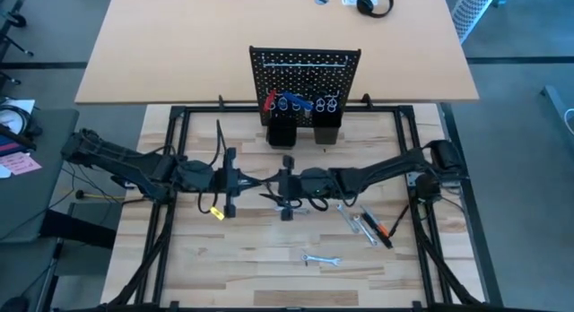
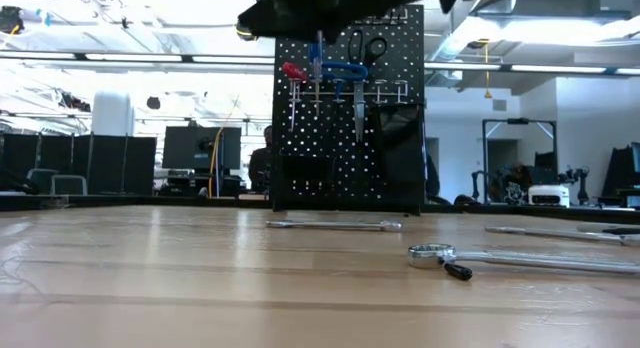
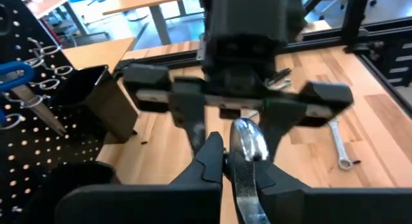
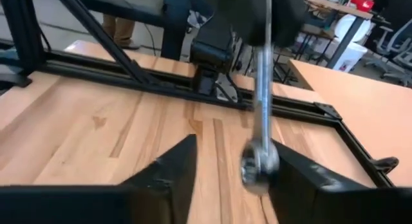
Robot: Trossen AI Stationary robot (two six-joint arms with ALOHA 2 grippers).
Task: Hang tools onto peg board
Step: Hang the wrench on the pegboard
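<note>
My left gripper [image 3: 239, 156] is shut on a silver wrench [image 4: 264, 89] above the table's middle [image 1: 247, 180]. My right gripper [image 4: 235, 166] faces it from the right [image 1: 280, 182], open, its two fingers standing on either side of the wrench's ring end [image 4: 259, 165]. Whether a finger touches it, I cannot tell. The black peg board [image 1: 305, 74] stands upright at the far middle with red-handled and blue-handled tools and black scissors hanging on it [image 2: 335, 68], and two black cups [image 1: 282, 131] at its base. My left gripper pinches the wrench's shaft [image 3: 248, 185] between its two fingers, behind the ring end [image 3: 249, 140], which sticks out past the fingertips. The fingers come level from the table's left and lie along the wrench. The wrench is lifted clear of the table and points toward my right gripper.
Silver wrenches [image 1: 359, 224] and an orange-and-black tool [image 1: 384, 231] lie on the table to the right of the grippers. Another wrench [image 1: 320, 258] lies nearer the front edge. A black frame [image 1: 179, 151] surrounds the work area.
</note>
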